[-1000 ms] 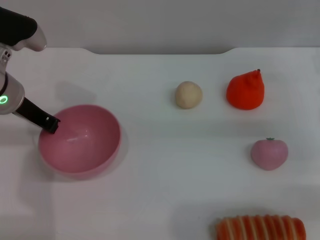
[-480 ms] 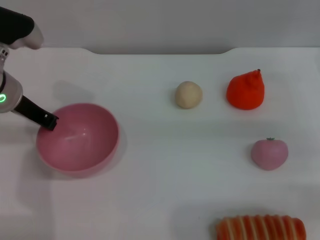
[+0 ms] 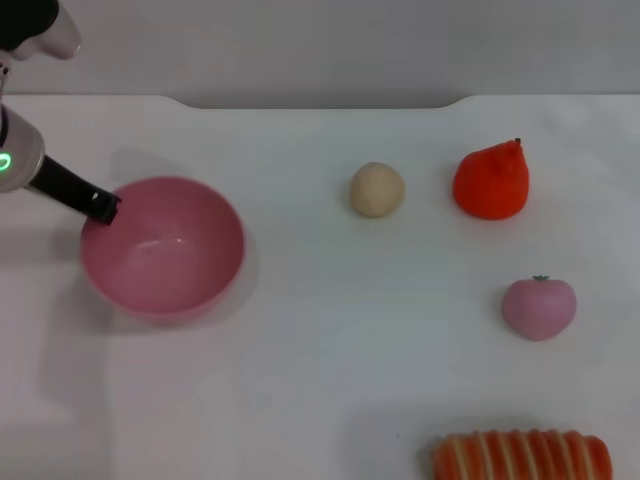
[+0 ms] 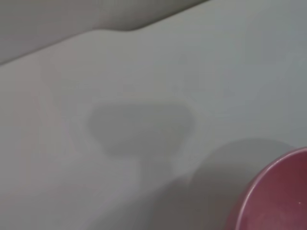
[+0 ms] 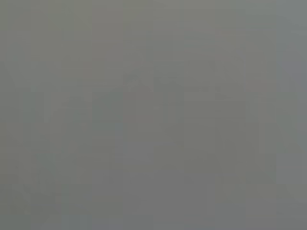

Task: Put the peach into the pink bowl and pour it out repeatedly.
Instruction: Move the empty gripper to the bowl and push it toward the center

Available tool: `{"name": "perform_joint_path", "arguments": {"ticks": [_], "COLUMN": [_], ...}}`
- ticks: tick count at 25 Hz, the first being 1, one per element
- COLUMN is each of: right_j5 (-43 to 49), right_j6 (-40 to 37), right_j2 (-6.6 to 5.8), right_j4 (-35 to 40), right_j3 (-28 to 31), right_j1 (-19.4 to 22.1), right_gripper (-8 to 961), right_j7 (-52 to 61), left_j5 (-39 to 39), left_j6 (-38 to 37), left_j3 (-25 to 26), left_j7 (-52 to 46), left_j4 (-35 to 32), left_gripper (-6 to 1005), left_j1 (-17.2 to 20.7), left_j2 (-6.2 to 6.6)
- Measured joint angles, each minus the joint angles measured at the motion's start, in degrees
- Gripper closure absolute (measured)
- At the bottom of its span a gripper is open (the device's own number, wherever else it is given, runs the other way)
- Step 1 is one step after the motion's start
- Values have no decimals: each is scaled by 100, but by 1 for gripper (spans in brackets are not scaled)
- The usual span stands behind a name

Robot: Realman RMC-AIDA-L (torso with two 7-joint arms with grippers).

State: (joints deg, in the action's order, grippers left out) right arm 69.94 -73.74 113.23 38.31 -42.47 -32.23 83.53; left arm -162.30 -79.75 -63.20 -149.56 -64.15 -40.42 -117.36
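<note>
Left gripper (image 3: 103,206): at the left edge, clamped on the pink bowl (image 3: 165,248) rim; bowl empty.
Peach (image 3: 539,307): loose near the right edge.
Step, I judge: bowl being reset. Next, I must fetch the peach.

Left gripper (image 3: 100,205) sits at the far-left rim of the pink bowl (image 3: 170,255), touching it. Off to the gripper's right, well apart, lies the ball (image 3: 377,189), and the pointed fruit (image 3: 491,181) farther right again. The peach (image 3: 538,307) lies right and nearer the robot; the ridged item (image 3: 520,458) nearest of all.
</note>
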Motion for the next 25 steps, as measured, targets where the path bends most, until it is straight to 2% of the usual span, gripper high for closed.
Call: {"name": "perform_joint_path", "arguments": {"ticks": [5, 8, 9, 15, 18, 22, 24, 25], "right_j5": [1999, 3099, 3607, 4683, 5213, 5920, 6501, 6501], "right_j6": [-421, -480, -514, -811, -1149, -1470, -1703, -1703], "right_j2": [-13, -2, -13, -19, 27, 172, 305, 305], "right_j4": [1539, 2123, 2216, 2307, 2455, 2830, 3184, 3184], "right_j3": [-56, -166, -212, -460, -755, -1138, -1341, -1341], "right_j1": [-117, -276, -412, -697, -801, -849, -855, -855], "right_gripper": [281, 281, 281, 281, 282, 282, 282, 282], "right_j7": [1450, 2083, 2335, 2802, 3022, 3384, 3608, 3608], "left_j5": [-7, -17, -19, -20, -15, -10, -9, -2], "left_j6": [-31, -90, -109, -141, -159, -159, -159, -158], "left_j3": [1, 0, 0, 36, 67, 71, 71, 71], "left_j7": [2, 3, 3, 3, 9, 37, 44, 53], "left_j4": [-13, -94, -133, -432, -457, -435, -431, -427], "left_gripper": [963, 964, 964, 964, 964, 964, 964, 964], "left_j1": [-123, -219, -235, -253, -261, -290, -297, -311], "left_j2": [9, 13, 16, 22, 22, 11, 7, 0]}}
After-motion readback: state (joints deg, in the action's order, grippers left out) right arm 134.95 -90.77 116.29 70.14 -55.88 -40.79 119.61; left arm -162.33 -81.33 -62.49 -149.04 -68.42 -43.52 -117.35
